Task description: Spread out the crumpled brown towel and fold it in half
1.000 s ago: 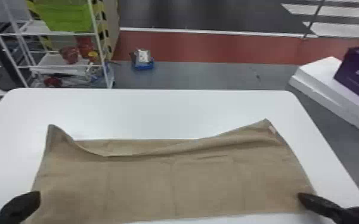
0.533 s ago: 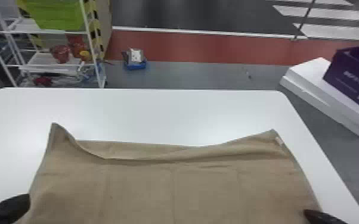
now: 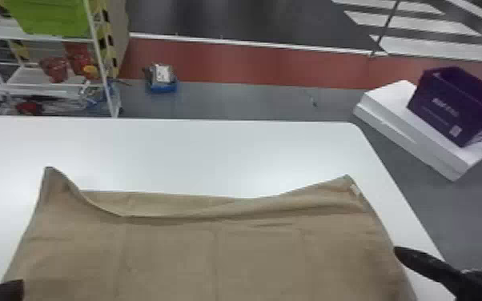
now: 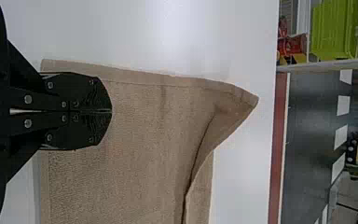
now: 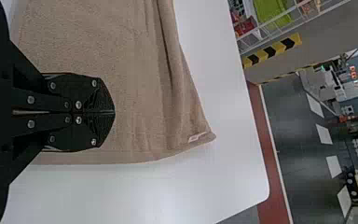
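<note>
The brown towel [image 3: 208, 252] lies mostly spread on the white table, its far edge wavy. Its far left corner stands up in a point, and a small pale tag marks the far right corner. In the head view my left gripper [image 3: 10, 291] is at the bottom left, over the towel's left side; in the left wrist view that gripper [image 4: 112, 111] is shut above the cloth [image 4: 140, 154]. My right gripper [image 3: 402, 252] is at the towel's right edge; in the right wrist view the gripper [image 5: 114, 112] is shut over the towel [image 5: 135, 93], near its side hem.
The white table [image 3: 196, 156] extends beyond the towel's far edge and to both sides. Past it on the floor stand a shelf rack [image 3: 52, 84] at the left, a blue item [image 3: 162, 82], and a purple box [image 3: 440, 108] on white boxes [image 3: 396, 132] at the right.
The head view has shifted, so the table and floor items appear farther left. My left gripper shows lower in the view. The towel keeps nearly the same shape.
</note>
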